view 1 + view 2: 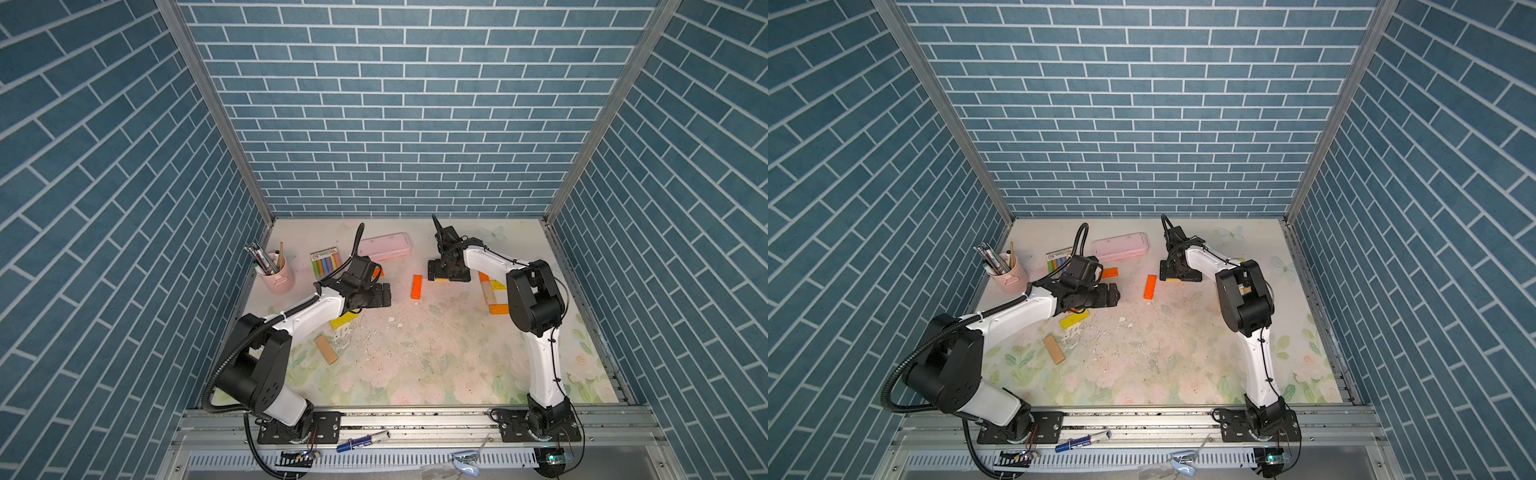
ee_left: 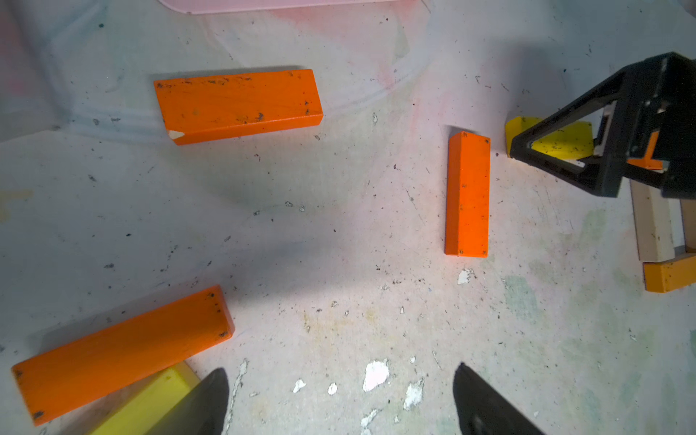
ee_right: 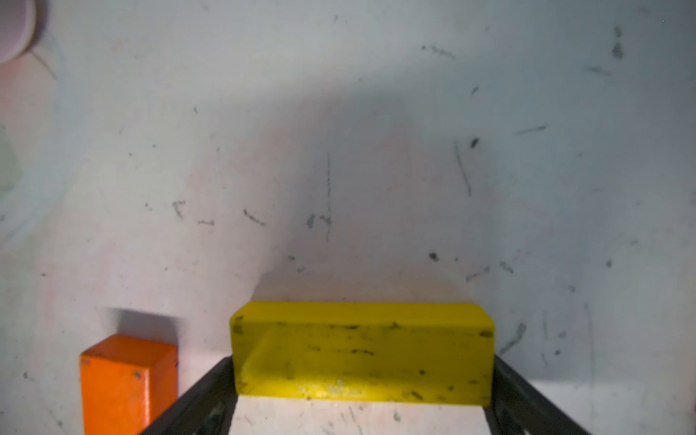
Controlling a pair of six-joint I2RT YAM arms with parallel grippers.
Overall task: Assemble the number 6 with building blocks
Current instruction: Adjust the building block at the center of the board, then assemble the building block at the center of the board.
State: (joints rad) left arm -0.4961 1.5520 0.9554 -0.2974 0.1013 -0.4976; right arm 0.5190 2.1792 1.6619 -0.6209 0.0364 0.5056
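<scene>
The right end effector (image 1: 435, 271) sits low over the far middle of the desk (image 1: 436, 365), jaws spread wide across a yellow rectangular wooden block (image 1: 441, 281) that shows only as a strip beneath it; the left end effector (image 1: 386, 296) hovers to its left, jaws parted and empty. In both top views a bright orange wooden block (image 1: 416, 286) lies alone between the two. To the right, largely hidden by the right arm, a pale tan wooden block (image 1: 488, 296) and an amber-orange wooden block (image 1: 498, 309) meet at a corner, seemingly the started figure; a loose tan block (image 1: 326, 350) and a second yellow block (image 1: 344, 321) lie on the near left.

From the left wrist, the left fingertips (image 2: 222, 376) stand well apart with only bare desk between them; two more orange blocks show, one (image 2: 239, 105) near the pink rounded case (image 2: 286, 4), one (image 2: 120, 354) lying alongside the second yellow block. The right end effector hides whether the yellow block touches the pale tan one.

From the right wrist, the yellow block (image 3: 361, 354) fills the gap from finger to finger, lying flat on the desk; it looks rested there, not carried, with the fingers just at its ends.

The step in hand appears to be laying this yellow block as one stroke of the 6; the figure looks well short of done, with several blocks loose. The next move calls for the right end effector to rise straight clear without nudging the block; then a fetch of the lone orange block, nearest both arms.
</scene>
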